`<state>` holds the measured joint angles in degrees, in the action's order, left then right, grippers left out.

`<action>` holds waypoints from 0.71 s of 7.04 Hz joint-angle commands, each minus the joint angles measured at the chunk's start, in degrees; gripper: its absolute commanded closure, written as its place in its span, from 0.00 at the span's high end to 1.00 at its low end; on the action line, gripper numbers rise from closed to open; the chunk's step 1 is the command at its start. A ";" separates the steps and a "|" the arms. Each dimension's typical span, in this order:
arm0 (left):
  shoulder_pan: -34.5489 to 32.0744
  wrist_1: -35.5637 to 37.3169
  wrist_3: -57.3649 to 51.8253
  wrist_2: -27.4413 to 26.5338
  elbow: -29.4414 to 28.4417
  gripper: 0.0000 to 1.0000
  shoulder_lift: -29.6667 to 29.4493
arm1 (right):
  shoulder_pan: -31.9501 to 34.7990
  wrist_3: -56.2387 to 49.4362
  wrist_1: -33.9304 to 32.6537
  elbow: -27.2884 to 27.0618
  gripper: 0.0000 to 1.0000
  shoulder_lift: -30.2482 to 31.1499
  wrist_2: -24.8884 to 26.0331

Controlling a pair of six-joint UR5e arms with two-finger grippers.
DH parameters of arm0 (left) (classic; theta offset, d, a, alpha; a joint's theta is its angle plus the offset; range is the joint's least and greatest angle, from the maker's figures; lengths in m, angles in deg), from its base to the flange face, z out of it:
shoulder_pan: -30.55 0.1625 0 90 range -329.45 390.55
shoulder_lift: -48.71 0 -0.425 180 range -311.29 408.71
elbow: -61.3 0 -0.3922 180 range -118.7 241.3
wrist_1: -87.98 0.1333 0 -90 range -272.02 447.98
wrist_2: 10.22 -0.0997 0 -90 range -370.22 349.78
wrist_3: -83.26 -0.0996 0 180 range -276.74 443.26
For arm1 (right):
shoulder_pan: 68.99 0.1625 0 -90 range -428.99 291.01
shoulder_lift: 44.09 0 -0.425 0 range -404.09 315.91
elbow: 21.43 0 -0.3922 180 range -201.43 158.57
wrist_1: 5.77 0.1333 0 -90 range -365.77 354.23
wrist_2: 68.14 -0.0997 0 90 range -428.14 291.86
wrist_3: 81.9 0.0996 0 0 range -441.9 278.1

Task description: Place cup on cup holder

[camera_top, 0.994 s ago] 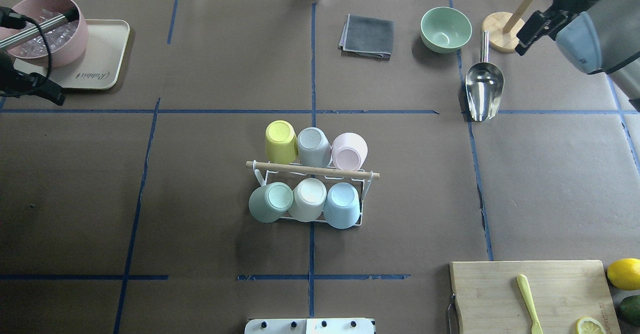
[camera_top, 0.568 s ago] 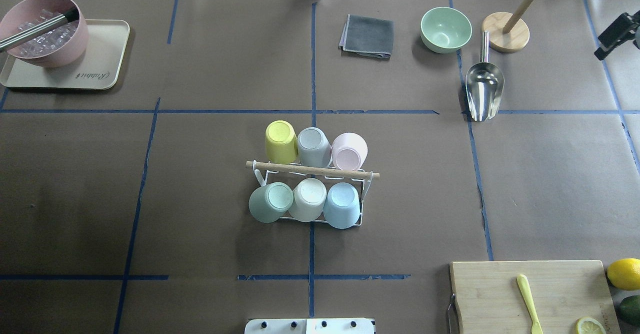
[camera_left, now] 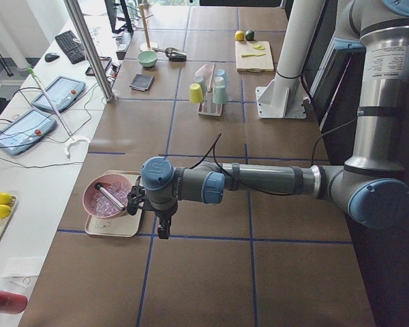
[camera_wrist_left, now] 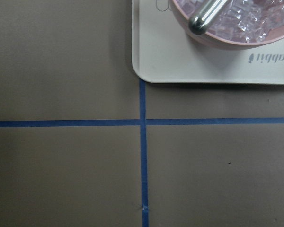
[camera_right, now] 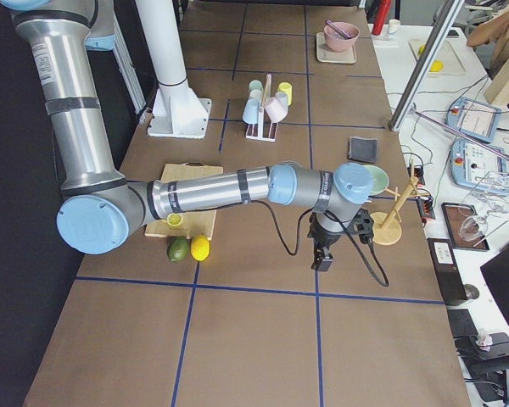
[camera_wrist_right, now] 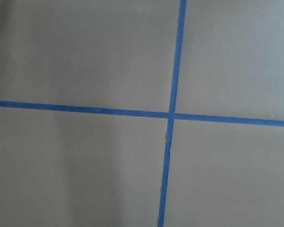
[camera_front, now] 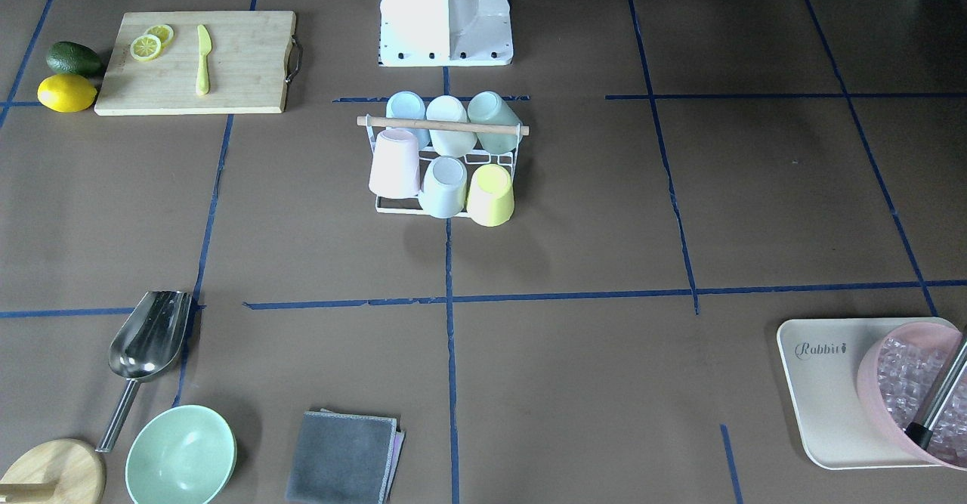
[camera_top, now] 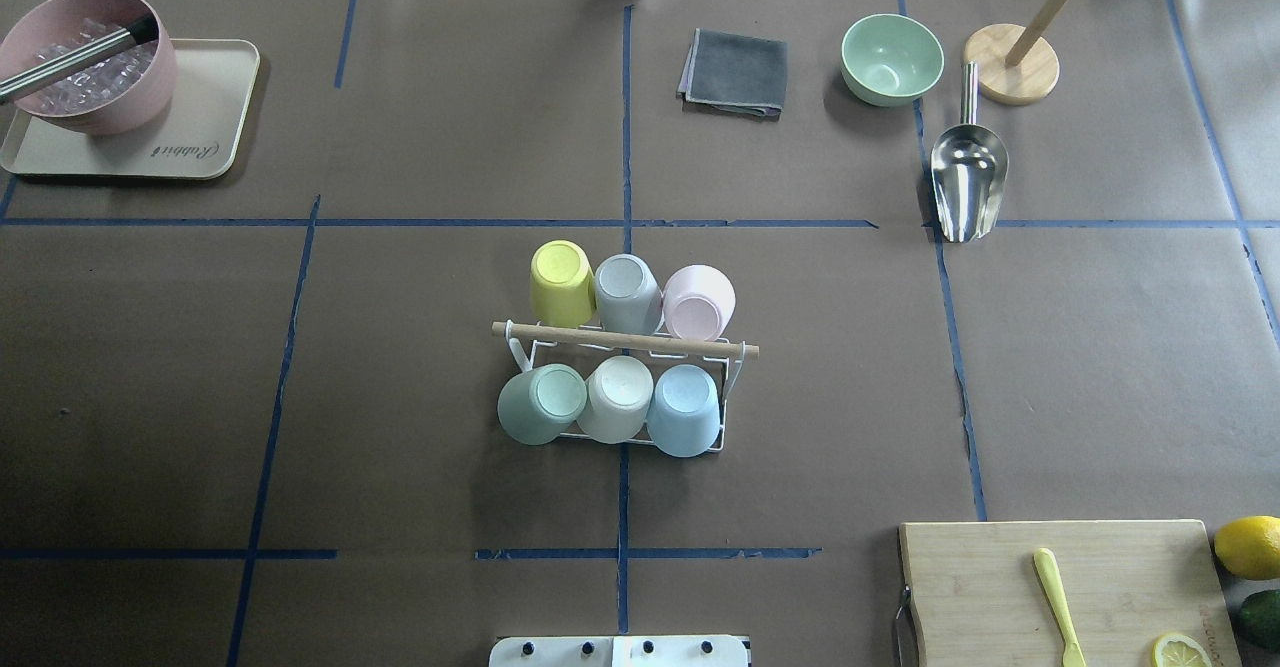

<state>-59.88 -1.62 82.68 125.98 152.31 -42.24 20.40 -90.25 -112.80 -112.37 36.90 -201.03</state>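
The cup holder, a white wire rack with a wooden rod handle, stands at the table's middle, also in the front view. Several cups sit upside down on its prongs: yellow, grey-blue and pink on the far row, green, cream and light blue on the near row. My left gripper hangs by the tray at the left end; my right gripper hangs at the right end. I cannot tell whether either is open or shut.
A pink bowl of ice with a metal tool sits on a beige tray. A grey cloth, green bowl, metal scoop and wooden mug tree lie far right. A cutting board and lemon sit near right.
Both arms have drawn out of the overhead view, the left one off the left edge, the right one off the right edge. The rack and cups have not moved.
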 commanded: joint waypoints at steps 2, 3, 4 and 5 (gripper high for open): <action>-4.94 6.98 -9.16 -1.38 0.39 1.00 0.59 | 3.06 -1.61 4.69 -4.15 1.00 11.27 0.79; -4.85 6.98 -9.08 -1.55 0.22 1.00 0.59 | 3.06 0.59 5.60 -4.16 1.00 12.16 0.70; -4.76 7.07 -8.73 -2.25 -0.31 1.00 0.42 | 3.06 0.62 5.69 -3.81 1.00 12.35 0.70; -4.67 7.24 -8.47 -2.26 -0.40 1.00 0.33 | 3.06 0.36 5.78 -3.72 1.00 12.26 1.22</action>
<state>-64.61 5.42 73.95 123.99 152.16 -41.80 23.43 -90.06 -107.37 -116.22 48.89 -200.21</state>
